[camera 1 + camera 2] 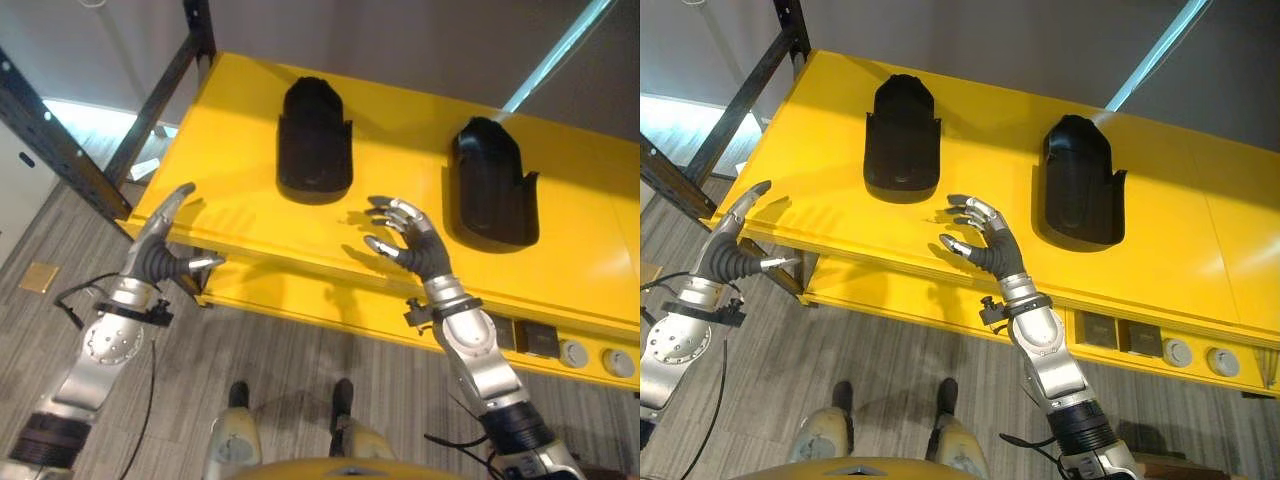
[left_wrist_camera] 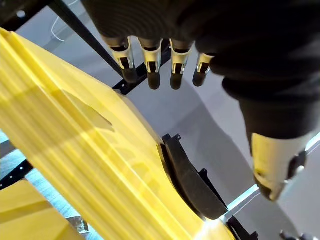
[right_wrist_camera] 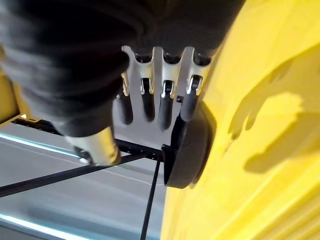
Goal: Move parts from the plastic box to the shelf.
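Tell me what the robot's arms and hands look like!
Both arms are shiny silver-grey metal with round joints and black bands lower down. The left hand and right hand each wear a dark ribbed cover over the back and wrist, like a rubbery glove. Their fingers are silver with dark tips, and a silver thumb sits apart.

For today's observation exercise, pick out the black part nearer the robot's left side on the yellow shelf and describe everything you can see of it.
The left black part is a dark, matte, plastic-looking shell with a rounded far end and a rounded, closed near end with low raised side walls. It lies flat on the yellow shelf, apart from the second black part. Nothing touches it: the right hand is over the shelf short of it, and the left hand is at the shelf's corner.
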Tool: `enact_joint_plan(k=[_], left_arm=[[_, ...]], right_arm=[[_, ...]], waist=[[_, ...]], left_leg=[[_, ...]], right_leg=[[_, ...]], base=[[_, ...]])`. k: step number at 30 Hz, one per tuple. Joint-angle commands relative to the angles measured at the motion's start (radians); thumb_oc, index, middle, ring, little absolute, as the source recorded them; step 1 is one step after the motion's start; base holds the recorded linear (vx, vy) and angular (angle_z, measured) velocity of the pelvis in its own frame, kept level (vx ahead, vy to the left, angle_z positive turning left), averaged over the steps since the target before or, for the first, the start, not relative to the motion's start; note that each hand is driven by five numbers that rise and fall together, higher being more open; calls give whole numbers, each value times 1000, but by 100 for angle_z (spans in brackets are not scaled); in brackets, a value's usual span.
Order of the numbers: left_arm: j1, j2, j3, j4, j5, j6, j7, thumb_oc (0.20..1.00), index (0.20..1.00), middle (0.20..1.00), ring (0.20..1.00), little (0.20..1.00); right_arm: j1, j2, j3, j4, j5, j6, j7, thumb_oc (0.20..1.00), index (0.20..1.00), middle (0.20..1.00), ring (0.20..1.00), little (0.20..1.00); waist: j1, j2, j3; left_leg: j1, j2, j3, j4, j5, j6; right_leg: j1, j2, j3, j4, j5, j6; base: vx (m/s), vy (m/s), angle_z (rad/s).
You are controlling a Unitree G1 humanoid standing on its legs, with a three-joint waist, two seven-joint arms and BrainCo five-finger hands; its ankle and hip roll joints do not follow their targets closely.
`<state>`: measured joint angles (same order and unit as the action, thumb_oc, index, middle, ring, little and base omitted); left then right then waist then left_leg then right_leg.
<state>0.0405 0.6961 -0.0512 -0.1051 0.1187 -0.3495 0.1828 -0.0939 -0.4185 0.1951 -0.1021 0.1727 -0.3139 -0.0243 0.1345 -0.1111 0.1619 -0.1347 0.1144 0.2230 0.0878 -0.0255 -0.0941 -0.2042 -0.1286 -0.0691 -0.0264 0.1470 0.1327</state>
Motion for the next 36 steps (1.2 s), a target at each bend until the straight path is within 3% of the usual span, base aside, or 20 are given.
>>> enact_joint_plan(k=[1,9,12,19,36], left_arm=[[-38,-22,1,-65,-22,-33,-6,1000,1000,1000,1000,1000],[-30,-17,-7,-81,-20,-36,-12,1000,1000,1000,1000,1000],[-22,-5,-39,-95,-26,-43,-10,1000,1000,1000,1000,1000],[-27,-8,-59,-96,-32,-51,2,1000,1000,1000,1000,1000],[-3,1,-58,-111,-57,-62,24,1000,1000,1000,1000,1000]], right_arm=[[-6,-43,-9,-54,66,-31,28,200,200,200,200,200],[-29,-44,35,-37,93,-30,47,200,200,200,200,200],[-150,-14,107,38,118,-31,24,200,200,200,200,200],[-242,14,158,68,137,-35,16,200,200,200,200,200],[-392,80,240,163,148,-21,9,200,200,200,200,200]], waist=[[-13,64,-25],[-9,74,-12],[15,108,-4],[37,127,-1],[93,142,16]], left_leg=[[132,15,77,-60,-143,-24],[116,23,71,-59,-129,-30],[102,36,75,-88,-99,-39],[82,41,71,-93,-89,-41],[30,46,50,-83,-77,-42]], right_leg=[[48,30,-36,49,-147,129],[39,38,-45,47,-157,129],[21,42,-69,44,-156,129],[-5,36,-77,48,-147,129],[-58,26,-96,60,-125,129]], base=[[0,0,0],[-12,-22,-6],[6,-40,10],[3,-4,3],[4,0,4]])
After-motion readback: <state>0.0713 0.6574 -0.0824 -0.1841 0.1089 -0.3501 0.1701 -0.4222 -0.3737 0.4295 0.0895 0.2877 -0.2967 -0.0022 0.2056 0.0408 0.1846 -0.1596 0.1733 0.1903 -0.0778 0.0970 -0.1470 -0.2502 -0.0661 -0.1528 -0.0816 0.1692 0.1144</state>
